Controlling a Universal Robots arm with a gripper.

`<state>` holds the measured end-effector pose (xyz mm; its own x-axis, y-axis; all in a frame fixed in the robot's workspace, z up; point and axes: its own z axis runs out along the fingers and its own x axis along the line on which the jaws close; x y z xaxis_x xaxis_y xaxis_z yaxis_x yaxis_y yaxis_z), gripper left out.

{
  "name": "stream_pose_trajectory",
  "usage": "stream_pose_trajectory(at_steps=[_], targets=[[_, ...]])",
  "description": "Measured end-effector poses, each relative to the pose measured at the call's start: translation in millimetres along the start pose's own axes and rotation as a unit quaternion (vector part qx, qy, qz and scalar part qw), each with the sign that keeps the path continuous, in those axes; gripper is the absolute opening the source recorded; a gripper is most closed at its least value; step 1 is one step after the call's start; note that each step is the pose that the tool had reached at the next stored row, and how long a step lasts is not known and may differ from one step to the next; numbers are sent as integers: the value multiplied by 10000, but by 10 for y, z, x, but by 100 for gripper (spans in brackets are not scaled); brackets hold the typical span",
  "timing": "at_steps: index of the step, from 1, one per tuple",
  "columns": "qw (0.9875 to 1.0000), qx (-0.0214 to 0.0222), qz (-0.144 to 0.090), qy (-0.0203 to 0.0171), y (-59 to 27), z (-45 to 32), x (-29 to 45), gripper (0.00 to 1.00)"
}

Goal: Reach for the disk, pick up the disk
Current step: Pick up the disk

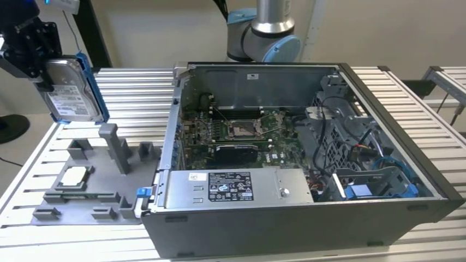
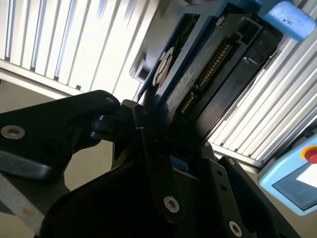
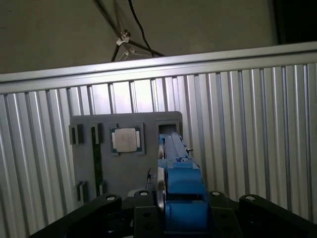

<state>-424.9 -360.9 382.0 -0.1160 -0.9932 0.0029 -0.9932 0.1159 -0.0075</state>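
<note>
The disk [image 1: 73, 90] hangs upright in the air above the table's far corner at the exterior view's left, silver with a white label and blue rails along its edges. My black gripper [image 1: 45, 68] is shut on its upper part. In the first wrist view the disk [image 3: 179, 183] shows edge-on with its blue rail between the gripper [image 3: 179, 214] jaws. The second wrist view shows the disk's [image 2: 203, 69] connector side clamped by the black fingers [image 2: 153, 163].
A grey fixture plate [image 1: 87, 183] with upright posts lies below the disk, holding a small square CPU chip [image 1: 75, 176]. An open computer case [image 1: 429, 180] stands on the ribbed metal table [image 1: 135, 87]. The robot base [image 1: 266, 33] is behind it.
</note>
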Motion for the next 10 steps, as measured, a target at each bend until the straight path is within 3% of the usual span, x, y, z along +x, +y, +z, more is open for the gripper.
stream_pose_trajectory(at_steps=[10], targets=[[10000, 0, 0, 0, -1, -169, 1, 0]])
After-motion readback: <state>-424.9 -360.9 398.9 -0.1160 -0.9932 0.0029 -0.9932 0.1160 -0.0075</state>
